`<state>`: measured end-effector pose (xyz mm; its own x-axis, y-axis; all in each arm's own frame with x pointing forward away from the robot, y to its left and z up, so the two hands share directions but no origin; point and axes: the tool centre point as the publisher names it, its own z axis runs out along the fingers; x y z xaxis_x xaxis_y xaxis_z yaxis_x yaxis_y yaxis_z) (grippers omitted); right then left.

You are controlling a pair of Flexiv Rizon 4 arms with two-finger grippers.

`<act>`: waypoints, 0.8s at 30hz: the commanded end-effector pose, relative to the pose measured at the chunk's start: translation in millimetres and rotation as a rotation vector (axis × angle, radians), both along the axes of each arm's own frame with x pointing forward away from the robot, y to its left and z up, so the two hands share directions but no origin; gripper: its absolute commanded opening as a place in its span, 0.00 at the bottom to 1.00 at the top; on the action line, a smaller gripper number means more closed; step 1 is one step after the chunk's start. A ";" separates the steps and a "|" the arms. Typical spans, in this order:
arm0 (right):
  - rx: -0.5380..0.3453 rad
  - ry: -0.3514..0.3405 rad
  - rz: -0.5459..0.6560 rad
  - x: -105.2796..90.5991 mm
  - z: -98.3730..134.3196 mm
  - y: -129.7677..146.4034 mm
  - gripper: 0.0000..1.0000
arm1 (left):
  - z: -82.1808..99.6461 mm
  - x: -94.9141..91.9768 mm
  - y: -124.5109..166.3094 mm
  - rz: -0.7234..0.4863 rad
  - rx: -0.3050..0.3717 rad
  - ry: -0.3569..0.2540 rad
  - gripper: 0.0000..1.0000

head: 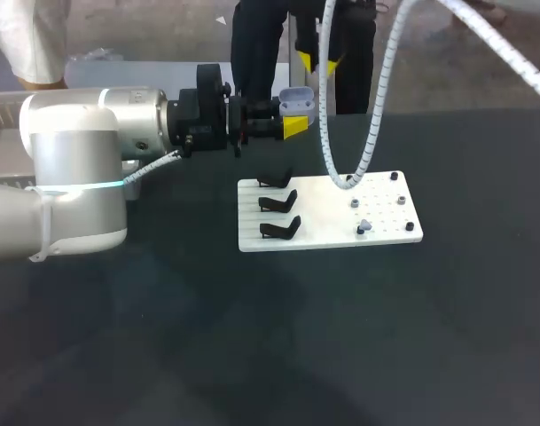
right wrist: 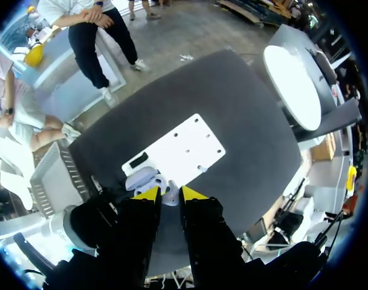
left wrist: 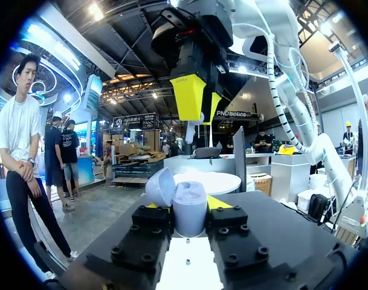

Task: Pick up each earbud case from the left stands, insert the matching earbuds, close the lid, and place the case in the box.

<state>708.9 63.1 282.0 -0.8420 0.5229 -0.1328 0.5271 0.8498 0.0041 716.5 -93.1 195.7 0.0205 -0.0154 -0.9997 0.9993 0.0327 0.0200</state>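
— Where is the earbud case?
— The lavender earbud case (head: 298, 100) is up in the air, over the counter's (head: 252, 355) far edge and just beyond the far edge of the white board (head: 332, 232)

— What has hold of it?
— The left gripper (left wrist: 185, 212). Its jaws press the case body from both sides, yellow tips against it, and the arm comes in level from the counter's left side. The lid (left wrist: 161, 186) stands open, tipped over to one side of the body

— And the other one?
— The right gripper (right wrist: 169, 196) hangs straight above the case and points down at it. In the left wrist view it is close to the case but apart from it. Whether those jaws grip anything I cannot tell; something pale shows in line with them, and it could be the case underneath

— The board?
— Flat on the counter, nearer the far edge than the near one. Three black stands (head: 278, 203) sit in a row along its left end, and a few small grey and black studs (head: 363, 227) are scattered over its right half. The right arm's white coiled hose (head: 345, 177) dips down over the board's far edge
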 end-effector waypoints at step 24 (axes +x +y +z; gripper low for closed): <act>-0.050 0.088 0.025 0.0 -30.8 15.5 0.00 | -0.8 -1.8 -0.1 0.007 -0.005 -0.005 0.00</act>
